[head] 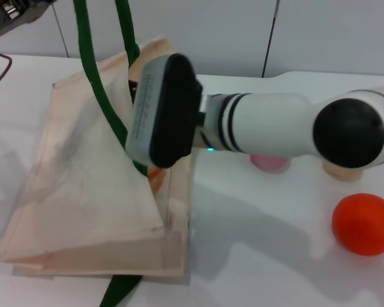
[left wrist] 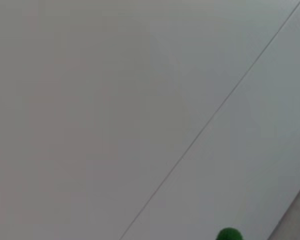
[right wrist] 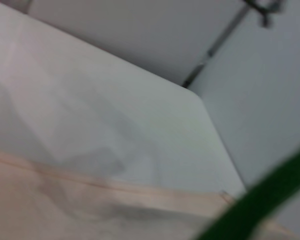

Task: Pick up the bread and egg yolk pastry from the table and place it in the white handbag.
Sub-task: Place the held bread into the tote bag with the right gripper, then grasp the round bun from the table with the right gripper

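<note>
The right gripper (head: 155,167) is reaching across the table from the right side and is hanging over the open mouth of the white handbag (head: 83,185). Its fingers are hidden under the grey and black wrist housing, so I cannot tell if they are open or closed. Just below the housing, at the edge of the bag's opening, a small orange piece (head: 155,176) is showing; it may be the bread, but too little of it is visible to be sure. There is a label with small writing on the grey side of the housing, but it cannot be read.

The handbag is lying on the white table (head: 256,256), with its dark green strap handles (head: 89,57) going upward out of the head view. The left gripper (head: 13,16) is sitting at the far left corner, up high, and its fingers are not clear either.

The egg yolk pastry (head: 343,170) is resting on the table well apart from the bag, half hidden behind the right arm's dark joint. A pink ball (head: 269,162) is lying near it, under the arm, and an orange ball (head: 365,224) is sitting closer to the front at the right side.

In the right wrist view, the bag's cream cloth (right wrist: 90,210) and a green strap (right wrist: 260,205) are filling the lower part.
</note>
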